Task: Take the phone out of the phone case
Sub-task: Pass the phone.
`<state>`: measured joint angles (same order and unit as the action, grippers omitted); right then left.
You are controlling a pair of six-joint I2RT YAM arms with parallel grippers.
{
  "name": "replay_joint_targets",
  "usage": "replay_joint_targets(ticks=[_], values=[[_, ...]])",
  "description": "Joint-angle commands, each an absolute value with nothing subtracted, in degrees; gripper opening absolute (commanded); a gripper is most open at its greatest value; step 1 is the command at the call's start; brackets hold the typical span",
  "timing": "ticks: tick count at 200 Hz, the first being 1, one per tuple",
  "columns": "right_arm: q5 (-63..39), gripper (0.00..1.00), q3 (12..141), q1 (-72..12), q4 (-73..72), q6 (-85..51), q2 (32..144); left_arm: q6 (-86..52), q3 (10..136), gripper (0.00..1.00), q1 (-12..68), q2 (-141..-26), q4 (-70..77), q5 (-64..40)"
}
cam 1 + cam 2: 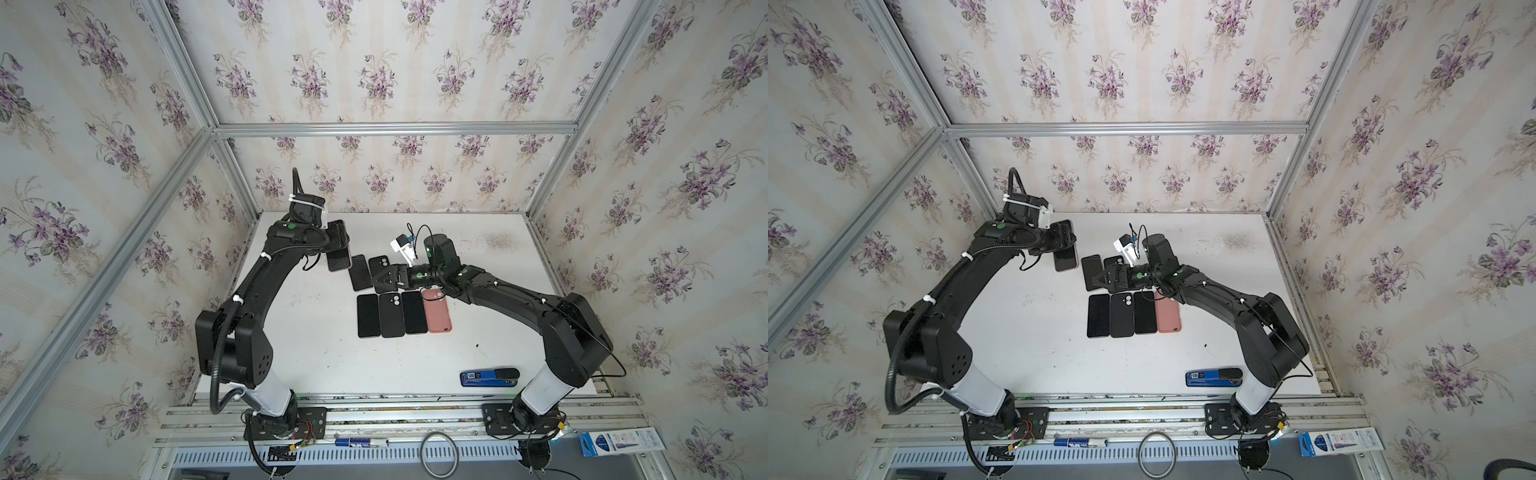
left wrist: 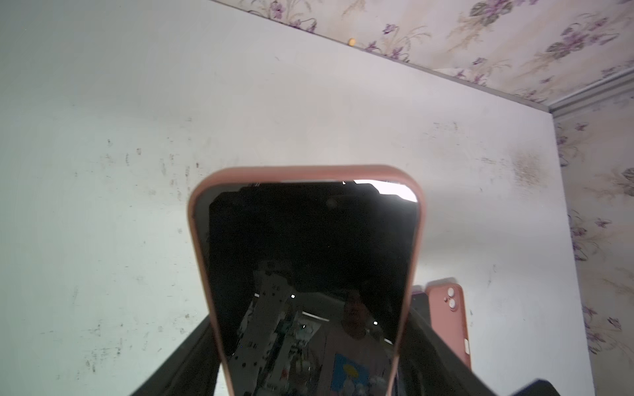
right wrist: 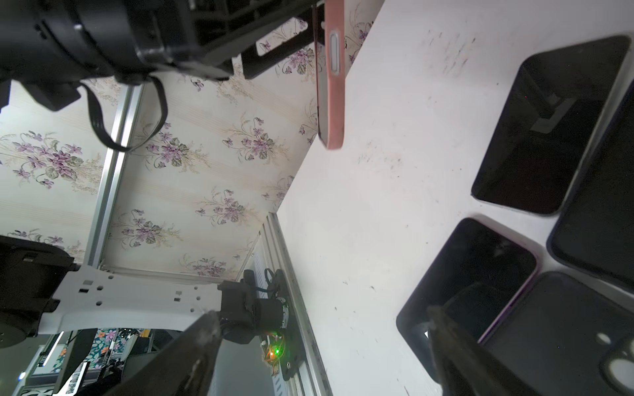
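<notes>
The left gripper [image 1: 338, 243] is clenched on the long sides of a pink, soft-looking phone case [image 2: 302, 173]; the black glass-fronted phone [image 2: 308, 247] sits inside it, screen facing the wrist camera; the pair is held off the white tabletop [image 1: 307, 340] at its far left, free end pointing to the near side.

The right gripper [image 1: 380, 279] hovers over the middle of the table, jaws spread wide with nothing between them; one of its dark fingers [image 3: 456, 353] shows above flat things lying there.

Just right of the held phone lie a bare dark phone [image 1: 359, 272] and a black piece with two round camera openings [image 1: 379, 266]; whether that is a case or a phone's back I cannot tell.

Nearer runs a tight row of four: a black slab [image 1: 368, 316], a black back with camera openings [image 1: 391, 315], another black slab [image 1: 414, 312], and a second pink case lying back up [image 1: 436, 311].

A blue and black stapler [image 1: 490, 377] lies at the near right.
</notes>
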<state>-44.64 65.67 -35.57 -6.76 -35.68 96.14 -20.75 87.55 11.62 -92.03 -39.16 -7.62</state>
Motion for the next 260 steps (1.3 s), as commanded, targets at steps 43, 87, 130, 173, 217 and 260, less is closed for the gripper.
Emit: replay_joint_targets(ticks=[43,87,130,173,217,260], values=[[-42.7,0.91,69.5,-37.6,-7.7,-34.7,97.3,-24.3,80.9,0.44,18.2,-82.1,-31.5,-6.2],[-41.6,0.83,70.6,-38.9,-8.1,-35.3,97.2,-25.6,76.2,0.43,22.0,-76.9,-28.8,-2.9],[-41.4,0.69,71.5,-40.2,-8.9,-36.8,97.5,-26.1,73.5,0.43,24.7,-73.7,-27.0,-0.1],[-41.7,0.46,72.1,-41.2,-9.7,-38.3,97.8,-26.1,72.1,0.42,26.4,-71.7,-25.3,1.8],[-41.2,0.27,71.9,-41.4,-9.5,-38.6,97.5,-26.2,71.1,0.42,27.4,-70.9,-24.3,2.4],[-40.9,0.08,72.2,-41.4,-8.7,-38.2,97.5,-25.7,70.1,0.44,28.1,-68.0,-22.3,1.4]])
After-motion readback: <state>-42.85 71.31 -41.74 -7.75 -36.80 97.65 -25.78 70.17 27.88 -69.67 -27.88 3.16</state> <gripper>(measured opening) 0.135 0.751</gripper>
